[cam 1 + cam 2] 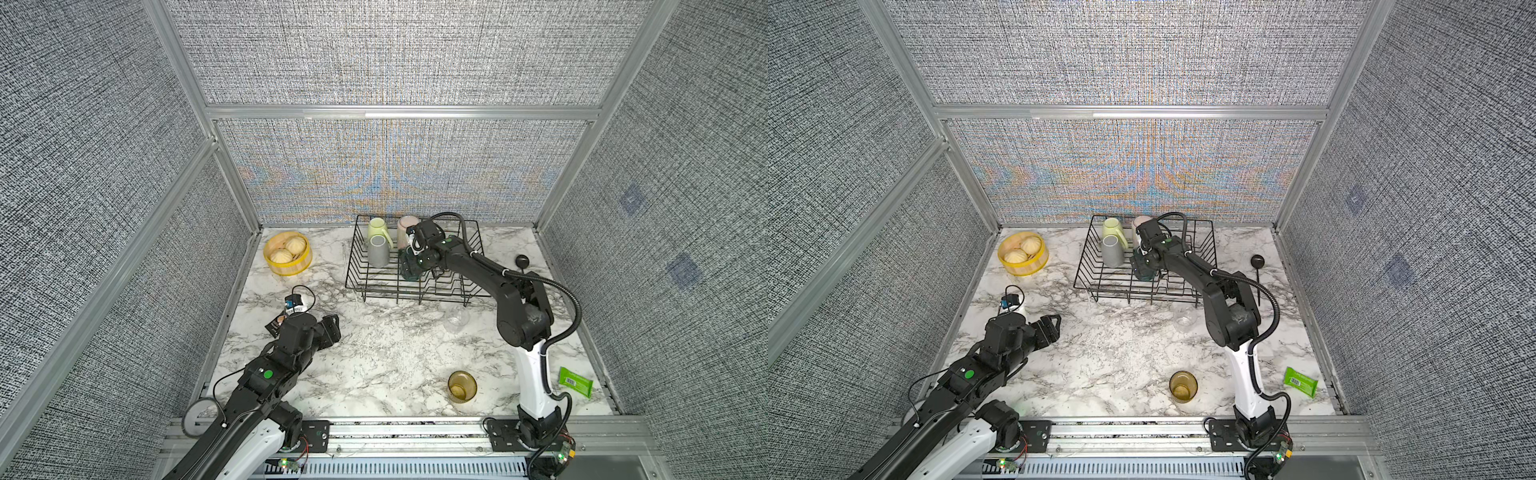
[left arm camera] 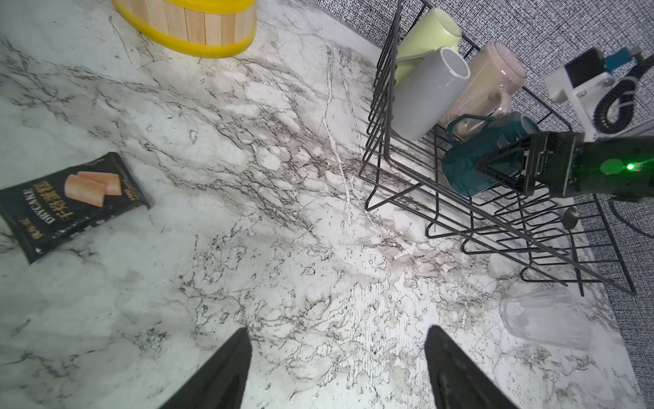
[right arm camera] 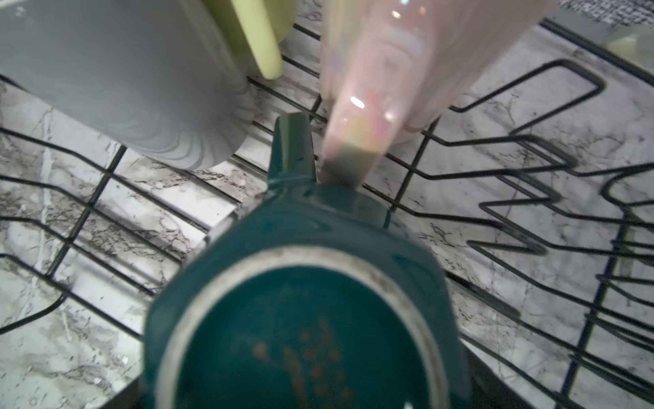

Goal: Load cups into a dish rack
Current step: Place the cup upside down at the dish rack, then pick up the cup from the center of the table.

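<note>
The black wire dish rack (image 1: 351,257) stands at the back of the marble table. Upside down inside it are a light green mug (image 1: 376,228), a grey mug (image 1: 379,251) and a pale pink mug (image 1: 404,232). A dark teal mug (image 1: 409,270) sits base-up beside the pink one. My right gripper (image 1: 411,259) reaches down over its base, a finger (image 2: 495,166) lying along its side; how tightly is hidden. An amber tumbler (image 1: 462,385) and a clear glass (image 1: 456,319) stand on the table. My left gripper (image 2: 338,354) hovers open and empty over bare marble.
A yellow steamer basket with buns (image 1: 287,253) sits back left. A black snack packet (image 2: 70,202) lies by the left arm. A black spoon (image 1: 521,262) and a green packet (image 1: 575,381) lie on the right.
</note>
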Robot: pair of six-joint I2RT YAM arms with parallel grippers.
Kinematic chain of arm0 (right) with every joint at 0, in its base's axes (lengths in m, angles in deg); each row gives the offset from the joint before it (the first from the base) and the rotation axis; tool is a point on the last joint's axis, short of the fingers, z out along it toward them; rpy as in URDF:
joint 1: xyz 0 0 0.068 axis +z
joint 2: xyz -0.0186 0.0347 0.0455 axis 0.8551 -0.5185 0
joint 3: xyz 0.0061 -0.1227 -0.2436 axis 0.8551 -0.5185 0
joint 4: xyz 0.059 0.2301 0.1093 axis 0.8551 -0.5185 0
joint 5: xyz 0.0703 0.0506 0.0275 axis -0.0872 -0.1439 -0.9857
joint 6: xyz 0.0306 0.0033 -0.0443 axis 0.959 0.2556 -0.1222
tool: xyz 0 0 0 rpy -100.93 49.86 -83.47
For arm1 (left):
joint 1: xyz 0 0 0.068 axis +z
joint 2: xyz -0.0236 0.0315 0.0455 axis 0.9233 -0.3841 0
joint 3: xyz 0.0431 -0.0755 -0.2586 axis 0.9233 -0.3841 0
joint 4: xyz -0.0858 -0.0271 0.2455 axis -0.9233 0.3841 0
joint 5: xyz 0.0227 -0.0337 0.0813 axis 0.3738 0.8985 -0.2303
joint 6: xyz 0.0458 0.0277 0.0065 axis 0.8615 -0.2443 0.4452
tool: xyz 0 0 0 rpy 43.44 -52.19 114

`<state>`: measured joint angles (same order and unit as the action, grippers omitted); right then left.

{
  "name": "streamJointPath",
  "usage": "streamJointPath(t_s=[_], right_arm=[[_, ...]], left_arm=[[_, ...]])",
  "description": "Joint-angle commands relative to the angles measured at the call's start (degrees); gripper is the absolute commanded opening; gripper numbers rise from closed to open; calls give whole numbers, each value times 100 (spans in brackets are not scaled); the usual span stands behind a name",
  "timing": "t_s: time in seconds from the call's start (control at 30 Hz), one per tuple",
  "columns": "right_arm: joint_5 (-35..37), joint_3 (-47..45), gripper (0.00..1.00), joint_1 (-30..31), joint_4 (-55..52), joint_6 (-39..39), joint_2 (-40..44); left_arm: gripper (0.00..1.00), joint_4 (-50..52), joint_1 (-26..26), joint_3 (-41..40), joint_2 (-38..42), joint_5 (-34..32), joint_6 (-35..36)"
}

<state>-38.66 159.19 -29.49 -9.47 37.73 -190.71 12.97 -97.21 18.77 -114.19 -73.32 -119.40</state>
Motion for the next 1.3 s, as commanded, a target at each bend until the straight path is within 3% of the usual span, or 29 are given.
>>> streamJointPath(t_s=[0.0, 0.33, 0.5, 0.77, 0.87, 0.97, 1.13, 1.27], right_arm=[[422, -101, 86, -1, 296, 257, 123], [67, -778, 90, 17, 681, 163, 811], [-124, -1462, 92, 23, 971, 50, 1648], [-62, -3638, 96, -1, 2443, -647, 3628], [189, -4598, 99, -27, 3180, -810, 4336], [-171, -5170, 99, -180, 3073, -836, 4886], [-601, -5679, 99, -445, 2527, -262, 5561], [-580, -5740, 99, -992, 1504, 1181, 5939]], left_arm=[[78, -84, 7, -128, 39, -37, -74], [78, -123, 8, 7, -129, 93, 64], [78, -553, 4, 0, -135, 729, 364], [78, -1124, -30, 7, -376, 1632, 521], [78, -1197, -123, 54, -465, 1723, 629], [78, -1251, -279, 84, -585, 1649, 811], [78, -1290, -638, 249, -948, 1425, 1045], [78, -1432, -995, 331, -1252, 1067, 1207]])
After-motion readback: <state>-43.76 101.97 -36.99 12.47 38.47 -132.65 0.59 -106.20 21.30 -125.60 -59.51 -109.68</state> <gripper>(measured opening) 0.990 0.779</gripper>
